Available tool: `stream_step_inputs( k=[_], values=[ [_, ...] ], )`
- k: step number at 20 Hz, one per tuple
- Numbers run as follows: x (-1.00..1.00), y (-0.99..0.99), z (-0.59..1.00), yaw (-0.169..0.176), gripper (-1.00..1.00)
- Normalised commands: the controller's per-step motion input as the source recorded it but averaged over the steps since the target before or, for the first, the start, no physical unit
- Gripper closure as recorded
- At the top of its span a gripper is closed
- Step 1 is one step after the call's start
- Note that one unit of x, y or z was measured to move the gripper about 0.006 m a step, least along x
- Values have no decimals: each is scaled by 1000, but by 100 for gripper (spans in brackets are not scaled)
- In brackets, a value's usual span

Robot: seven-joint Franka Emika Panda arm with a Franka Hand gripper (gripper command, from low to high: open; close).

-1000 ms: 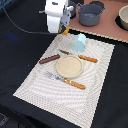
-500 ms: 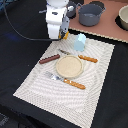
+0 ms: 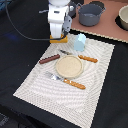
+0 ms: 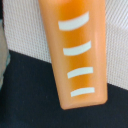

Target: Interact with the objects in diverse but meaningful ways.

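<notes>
The gripper (image 3: 59, 36) now sits lower than it did a second ago, down over the far corner of the woven placemat (image 3: 45, 85), right on top of the yellow-orange bread loaf (image 3: 60, 38). Half a second ago it hung a little higher above that same spot. The wrist view is filled by the loaf (image 4: 80, 52), its four pale score marks plain, lying partly on the placemat and partly over the dark table beyond the mat's edge. No fingertips show in either view, so I cannot tell how wide the claw stands or whether it is letting go of the loaf.

The descent reads as setting down the loaf it was already carrying; whether the claw is opening to release it is not confirmed.

The rest lies apart from the loaf: the pale blue carton block (image 3: 80, 42) just beside it on the mat, the reddish-brown sausage stick (image 3: 49, 59) nearer the round plate (image 3: 69, 66), the wooden-handled cutlery (image 3: 74, 83) around that plate
</notes>
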Motion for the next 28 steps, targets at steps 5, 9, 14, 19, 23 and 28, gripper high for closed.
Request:
stream_step_inputs(
  k=[5, 9, 14, 19, 23, 28],
  values=[
    [849, 136, 292, 0, -100],
    [843, 12, 0, 0, -100],
    [843, 0, 233, 0, -100],
    [770, -9, 489, -30, -100],
    [725, -6, 562, -45, -100],
    [751, 0, 223, -21, -100]
  ],
)
